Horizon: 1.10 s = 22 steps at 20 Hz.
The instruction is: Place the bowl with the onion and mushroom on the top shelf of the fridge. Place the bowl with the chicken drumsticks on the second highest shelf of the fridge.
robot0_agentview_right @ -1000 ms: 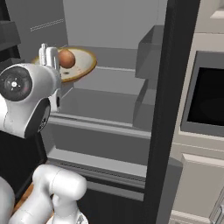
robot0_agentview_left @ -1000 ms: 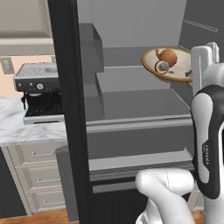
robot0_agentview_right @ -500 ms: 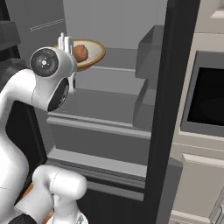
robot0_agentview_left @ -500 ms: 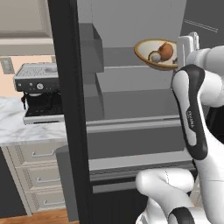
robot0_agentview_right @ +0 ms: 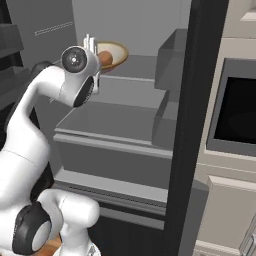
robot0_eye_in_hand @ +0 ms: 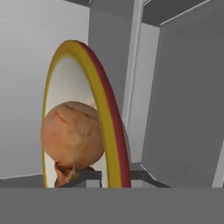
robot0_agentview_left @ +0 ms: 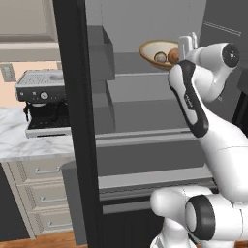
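A yellow-rimmed bowl (robot0_agentview_left: 151, 49) (robot0_agentview_right: 118, 51) (robot0_eye_in_hand: 104, 103), dark red outside, hangs inside the open fridge (robot0_agentview_left: 135, 101) just over the top shelf of the fridge (robot0_agentview_left: 128, 64) (robot0_agentview_right: 137, 64). The orange-brown onion (robot0_agentview_left: 173, 55) (robot0_agentview_right: 105, 57) (robot0_eye_in_hand: 72, 134) lies in it, with the mushroom (robot0_agentview_left: 160, 57) beside it looking pale. My gripper (robot0_agentview_left: 188, 42) (robot0_agentview_right: 90, 42) (robot0_eye_in_hand: 111, 178) is shut on the bowl's near rim. I cannot tell whether the bowl touches the shelf. The bowl with the chicken drumsticks is out of view.
The fridge's black door (robot0_agentview_left: 77, 121) (robot0_agentview_right: 187, 125) stands open, with grey bins on it. A lower shelf (robot0_agentview_left: 140, 123) lies under the top one. A coffee machine (robot0_agentview_left: 43, 104) sits on the marble counter (robot0_agentview_left: 19, 143) to the left. A dark wall oven (robot0_agentview_right: 235, 107) is to the right.
The arm has risen and reached deeper into the fridge. The bowl has gone up and inward with it, from in front of the shelves to over the top shelf.
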Tool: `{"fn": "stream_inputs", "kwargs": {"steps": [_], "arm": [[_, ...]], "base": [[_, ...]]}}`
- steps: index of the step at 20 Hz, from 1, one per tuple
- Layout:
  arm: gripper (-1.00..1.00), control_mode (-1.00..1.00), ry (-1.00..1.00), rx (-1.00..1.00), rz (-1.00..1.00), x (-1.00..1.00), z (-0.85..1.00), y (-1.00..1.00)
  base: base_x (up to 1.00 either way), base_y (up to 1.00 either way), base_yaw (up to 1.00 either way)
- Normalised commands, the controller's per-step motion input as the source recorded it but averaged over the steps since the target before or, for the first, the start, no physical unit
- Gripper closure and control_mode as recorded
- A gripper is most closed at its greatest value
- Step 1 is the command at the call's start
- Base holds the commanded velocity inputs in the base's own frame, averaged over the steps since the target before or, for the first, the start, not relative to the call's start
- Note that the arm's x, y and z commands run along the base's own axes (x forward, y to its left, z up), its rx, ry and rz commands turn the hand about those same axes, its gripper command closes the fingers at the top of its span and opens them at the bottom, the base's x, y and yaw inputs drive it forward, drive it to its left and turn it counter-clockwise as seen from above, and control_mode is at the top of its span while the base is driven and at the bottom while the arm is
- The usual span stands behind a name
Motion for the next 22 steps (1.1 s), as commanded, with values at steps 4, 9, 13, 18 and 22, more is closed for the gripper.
{"fn": "stream_inputs", "kwargs": {"steps": [4, 9, 13, 18, 22], "arm": [[1.00, -1.00, 0.09, 0.00, -0.03, 1.00, -0.33, 0.00], [1.00, -1.00, 0.06, 0.00, -0.03, 1.00, -0.16, -0.01], [1.00, -1.00, 0.07, 0.03, -0.01, 1.00, 0.00, -0.06], [1.00, -1.00, 0.05, 0.01, 0.00, 1.00, 0.00, -0.05], [-1.00, -1.00, 0.00, 0.00, 0.00, 0.96, -0.01, -0.03]], "base": [[0.00, 0.00, 0.00], [0.00, 0.00, 0.00], [0.00, 0.00, 0.00], [0.00, 0.00, 0.00], [0.00, 0.00, 0.00]]}}
